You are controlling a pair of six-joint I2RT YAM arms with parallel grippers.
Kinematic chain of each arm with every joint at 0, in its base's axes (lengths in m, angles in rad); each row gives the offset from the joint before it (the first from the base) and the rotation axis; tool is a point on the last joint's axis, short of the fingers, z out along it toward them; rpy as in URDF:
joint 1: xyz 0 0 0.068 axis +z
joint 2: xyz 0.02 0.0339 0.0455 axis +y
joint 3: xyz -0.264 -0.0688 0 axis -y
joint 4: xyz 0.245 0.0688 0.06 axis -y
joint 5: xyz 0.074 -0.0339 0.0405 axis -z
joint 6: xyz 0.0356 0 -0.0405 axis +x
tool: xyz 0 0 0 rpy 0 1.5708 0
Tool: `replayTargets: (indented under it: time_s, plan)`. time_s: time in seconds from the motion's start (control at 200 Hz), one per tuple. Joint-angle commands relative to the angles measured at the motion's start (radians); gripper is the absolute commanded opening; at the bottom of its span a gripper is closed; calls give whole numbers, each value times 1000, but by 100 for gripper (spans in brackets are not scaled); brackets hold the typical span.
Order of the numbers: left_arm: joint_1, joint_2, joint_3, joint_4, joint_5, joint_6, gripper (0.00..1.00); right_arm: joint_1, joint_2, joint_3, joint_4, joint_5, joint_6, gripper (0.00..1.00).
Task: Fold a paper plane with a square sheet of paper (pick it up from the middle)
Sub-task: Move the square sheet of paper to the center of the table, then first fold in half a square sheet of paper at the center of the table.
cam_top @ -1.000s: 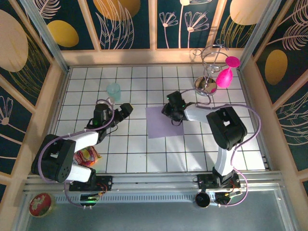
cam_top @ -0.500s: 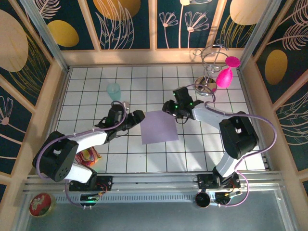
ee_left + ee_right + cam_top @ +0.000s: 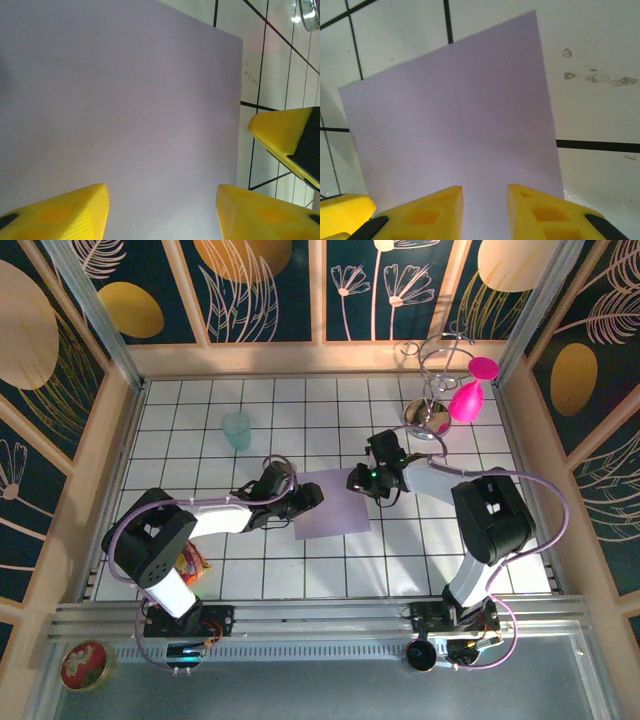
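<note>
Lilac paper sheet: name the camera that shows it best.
Top external: nearly the whole sheet shows, lying flat. Left wrist gives a cropped close-up; right wrist shows most, its near edge hidden.

I see the square sheet of paper (image 3: 335, 508) plain pale lilac, floor tiles (image 3: 300, 565) white with black lines, fingertips (image 3: 427, 215) yellow.

The top external camera looks down from high behind the near edge over the whole counter (image 3: 300, 570). Both wrist cameras sit close, facing each other across the square sheet of paper (image 3: 335, 508), shared by all views.
</note>
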Motion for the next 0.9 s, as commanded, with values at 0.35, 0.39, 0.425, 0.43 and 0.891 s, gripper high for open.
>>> replayTargets:
  time_s: [0.35, 0.39, 0.425, 0.43, 0.891]
  plan:
    - [-3, 36, -33, 6, -63, -52, 68, 4, 68, -30, 22, -44, -18, 29]
    - [-3, 39, -36, 10, -60, -52, 69, 4, 72, -30, 25, -50, -16, 29]
    - [-3, 43, -36, 15, -59, -52, 69, 5, 76, -31, 27, -55, -14, 29]
    - [-3, 43, -37, 15, -58, -52, 69, 5, 76, -31, 29, -55, -13, 28]
    - [-4, 5, -110, 120, -54, -77, 87, 36, 110, -8, 88, -137, 11, 27]
